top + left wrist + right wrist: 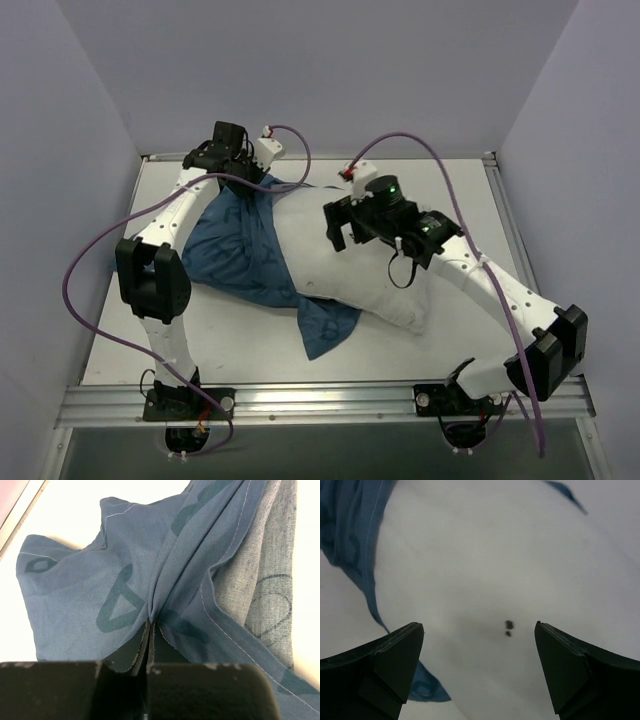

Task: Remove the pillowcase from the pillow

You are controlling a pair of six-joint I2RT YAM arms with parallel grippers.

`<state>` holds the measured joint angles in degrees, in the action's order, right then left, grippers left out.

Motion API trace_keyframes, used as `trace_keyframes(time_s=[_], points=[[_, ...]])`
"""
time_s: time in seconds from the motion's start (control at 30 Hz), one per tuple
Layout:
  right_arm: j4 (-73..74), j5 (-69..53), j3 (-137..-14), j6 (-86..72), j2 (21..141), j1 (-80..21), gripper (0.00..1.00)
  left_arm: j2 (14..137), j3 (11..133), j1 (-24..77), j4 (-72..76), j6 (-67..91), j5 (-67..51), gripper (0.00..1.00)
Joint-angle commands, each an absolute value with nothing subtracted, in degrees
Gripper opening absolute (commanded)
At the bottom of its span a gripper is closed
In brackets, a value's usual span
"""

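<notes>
The white pillow lies across the middle of the table, mostly bare. The dark blue printed pillowcase is bunched over its left end, and a blue tail trails toward the front. My left gripper is at the back left, shut on a gathered fold of the pillowcase. In the left wrist view the jaws pinch the cloth tightly. My right gripper hovers over the pillow's upper middle. Its fingers are wide open with nothing between them. Beneath it are the pillow and an edge of the pillowcase.
The white table is enclosed by pale walls on the left, back and right. A metal rail runs along the front edge by the arm bases. Purple cables loop beside both arms.
</notes>
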<state>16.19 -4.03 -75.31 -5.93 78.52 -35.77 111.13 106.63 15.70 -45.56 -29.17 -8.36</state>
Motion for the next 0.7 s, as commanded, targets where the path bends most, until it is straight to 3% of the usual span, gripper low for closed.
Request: trace_keyframes(time_s=[0.0, 0.4, 0.5, 0.6, 0.67], points=[[18.5, 2.5, -71.1, -0.6, 80.3, -42.9, 1.00, 109.6, 107.0, 15.1, -45.4, -29.8, -7.2, 0.02], [7.9, 0.6, -60.4, -8.4, 107.8, -45.3, 0.97, 111.3, 110.8, 15.3, -47.4, -28.2, -7.7, 0.02], [8.4, -1.2, -59.9, -10.4, 112.1, -44.8, 0.78, 111.2, 111.0, 15.2, -47.8, -28.5, -7.6, 0.02], [8.8, -1.7, -59.6, -11.4, 112.3, -44.1, 0.00, 111.1, 111.5, 15.2, -48.7, -28.4, -7.9, 0.02], [9.2, -0.5, -59.8, -11.5, 110.7, -44.0, 0.00, 111.1, 112.5, 15.2, -50.0, -28.3, -8.1, 0.08]])
